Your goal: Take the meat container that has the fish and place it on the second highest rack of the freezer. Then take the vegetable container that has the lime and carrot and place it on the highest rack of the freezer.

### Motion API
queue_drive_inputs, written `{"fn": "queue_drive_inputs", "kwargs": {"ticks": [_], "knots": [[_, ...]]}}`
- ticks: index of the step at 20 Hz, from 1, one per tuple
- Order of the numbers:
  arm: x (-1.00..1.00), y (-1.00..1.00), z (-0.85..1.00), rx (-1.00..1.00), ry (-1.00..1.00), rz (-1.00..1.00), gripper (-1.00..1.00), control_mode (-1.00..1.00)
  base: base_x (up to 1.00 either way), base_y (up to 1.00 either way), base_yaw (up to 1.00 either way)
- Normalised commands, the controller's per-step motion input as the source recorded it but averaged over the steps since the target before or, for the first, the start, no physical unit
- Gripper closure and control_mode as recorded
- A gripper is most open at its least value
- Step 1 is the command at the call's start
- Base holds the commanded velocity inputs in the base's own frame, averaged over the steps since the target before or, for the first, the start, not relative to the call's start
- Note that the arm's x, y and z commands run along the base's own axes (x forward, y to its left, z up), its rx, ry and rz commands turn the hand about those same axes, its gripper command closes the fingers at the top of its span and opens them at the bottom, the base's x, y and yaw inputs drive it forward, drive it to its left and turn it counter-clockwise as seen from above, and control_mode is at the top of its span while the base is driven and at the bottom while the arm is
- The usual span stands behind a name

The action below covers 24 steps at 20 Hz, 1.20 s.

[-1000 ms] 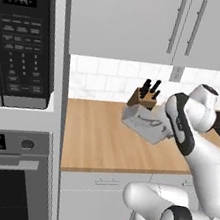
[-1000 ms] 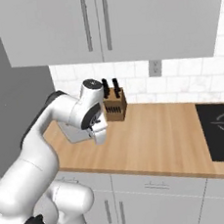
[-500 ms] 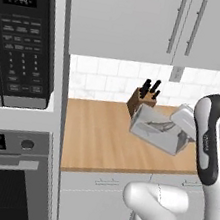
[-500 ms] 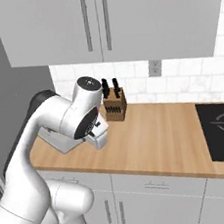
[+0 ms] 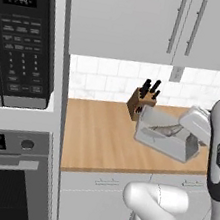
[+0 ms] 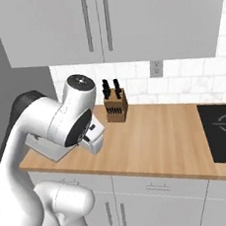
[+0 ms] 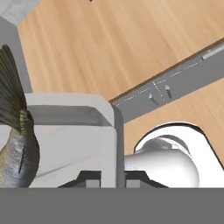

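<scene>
The clear meat container point(image 5: 164, 137) hangs tilted above the wooden counter point(image 5: 97, 135), with the slim silvery-grey fish point(image 5: 165, 130) lying inside it. My gripper point(image 5: 191, 140) is shut on the container's right-hand rim. In the hand view the rim wall point(image 7: 116, 140) runs between my gripper's point(image 7: 116, 178) dark tips, and the fish's tail and body point(image 7: 17, 148) fill the left side. From the right base camera the container point(image 6: 43, 145) peeks out under my arm. The freezer, its racks and the lime and carrot container are out of view.
A wooden knife block point(image 5: 141, 103) stands at the back of the counter, just behind the held container. The black microwave point(image 5: 22, 41) and oven point(image 5: 4, 175) column rises on the left. A black cooktop point(image 6: 225, 131) lies to the right. Upper cabinets point(image 6: 99, 22) hang overhead.
My arm has swung outward and carried the fish container away from the knife block, toward the counter's front edge, while bringing it more level. The grip has stayed shut.
</scene>
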Motion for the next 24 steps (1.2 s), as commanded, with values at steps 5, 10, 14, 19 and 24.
{"fn": "queue_drive_inputs", "kwargs": {"ticks": [5,10,14,19,24], "knots": [[-0.37,0.05,0.0,-0.05,0.0,0.03,1.0,-1.0,0.0,0.0,0.0],[0.0,0.0,0.0,0.0,0.0,0.0,1.0,1.0,-0.93,0.03,0.0],[0.0,0.0,0.0,0.0,0.0,0.0,1.0,1.0,-0.85,0.58,0.0],[0.0,0.0,0.0,0.0,0.0,0.0,1.0,1.0,-0.35,1.0,0.0],[0.0,0.0,0.0,0.0,0.0,0.0,1.0,1.0,-0.25,1.0,0.0]]}}
